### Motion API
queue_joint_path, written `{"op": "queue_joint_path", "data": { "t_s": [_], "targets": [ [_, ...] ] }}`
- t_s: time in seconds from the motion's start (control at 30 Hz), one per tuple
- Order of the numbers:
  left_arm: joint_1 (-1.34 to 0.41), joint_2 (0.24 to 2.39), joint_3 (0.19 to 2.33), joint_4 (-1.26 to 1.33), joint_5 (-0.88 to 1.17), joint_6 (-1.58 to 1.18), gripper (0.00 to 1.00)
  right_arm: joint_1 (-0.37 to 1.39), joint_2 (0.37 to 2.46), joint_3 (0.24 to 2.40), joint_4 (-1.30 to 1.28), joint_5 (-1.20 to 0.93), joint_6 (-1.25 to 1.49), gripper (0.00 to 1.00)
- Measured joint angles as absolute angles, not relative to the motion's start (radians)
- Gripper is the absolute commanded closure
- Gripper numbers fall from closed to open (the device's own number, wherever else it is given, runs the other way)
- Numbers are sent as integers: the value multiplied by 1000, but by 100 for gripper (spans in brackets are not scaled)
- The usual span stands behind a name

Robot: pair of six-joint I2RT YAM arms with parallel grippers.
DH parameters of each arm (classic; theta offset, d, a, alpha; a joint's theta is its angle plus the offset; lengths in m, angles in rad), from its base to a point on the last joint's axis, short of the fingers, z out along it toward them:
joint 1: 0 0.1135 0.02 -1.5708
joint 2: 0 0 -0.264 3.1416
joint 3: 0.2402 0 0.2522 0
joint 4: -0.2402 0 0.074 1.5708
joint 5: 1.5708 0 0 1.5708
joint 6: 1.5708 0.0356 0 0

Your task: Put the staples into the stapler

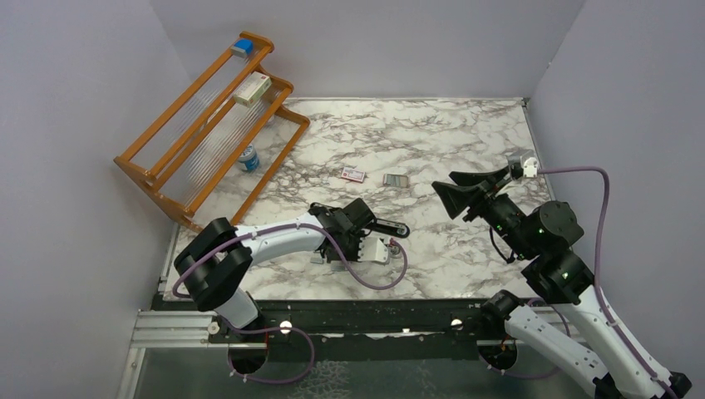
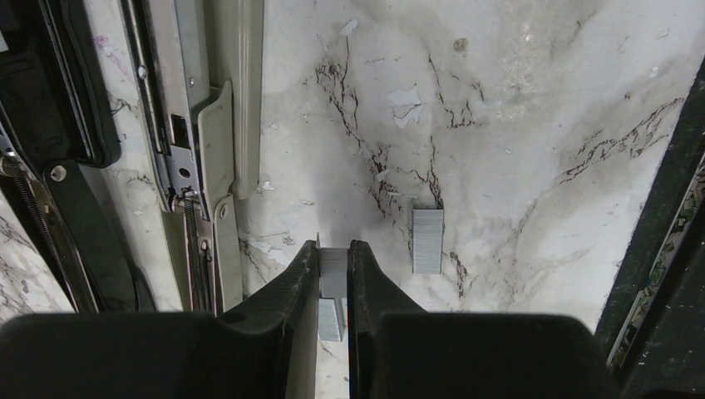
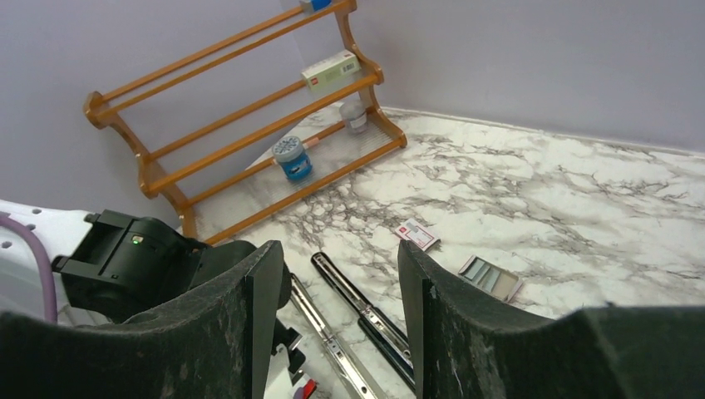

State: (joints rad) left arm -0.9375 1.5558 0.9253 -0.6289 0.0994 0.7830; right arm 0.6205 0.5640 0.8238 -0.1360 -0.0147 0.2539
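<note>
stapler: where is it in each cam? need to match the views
Top external: the stapler lies opened near table centre, at the end of the left arm.
Left wrist: the stapler runs down the left edge, the silver rail beside the black part.
Right wrist: the stapler is at bottom centre, seen between the fingers.
Landmark: the red-and-white packet lies beyond the stapler in the top and right wrist views. It is not in the left wrist view.
</note>
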Motion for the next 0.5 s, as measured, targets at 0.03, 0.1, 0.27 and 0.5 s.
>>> {"op": "queue_joint_path", "data": {
  "t_s": [0.03, 0.1, 0.27, 0.5],
  "targets": [
    [-936, 1562, 925, -629, 99, 787, 100, 620, 565, 824, -138, -21, 254, 43],
    [-935, 1573, 926, -629, 99, 791, 100, 620, 565, 824, -144, -30, 254, 43],
    [-935, 1594, 939, -630, 108, 795, 100, 620, 570, 824, -157, -43, 254, 43],
    [-935, 1620, 948, -630, 126, 798, 85, 620, 579, 824, -162, -46, 253, 43]
  ]
}}
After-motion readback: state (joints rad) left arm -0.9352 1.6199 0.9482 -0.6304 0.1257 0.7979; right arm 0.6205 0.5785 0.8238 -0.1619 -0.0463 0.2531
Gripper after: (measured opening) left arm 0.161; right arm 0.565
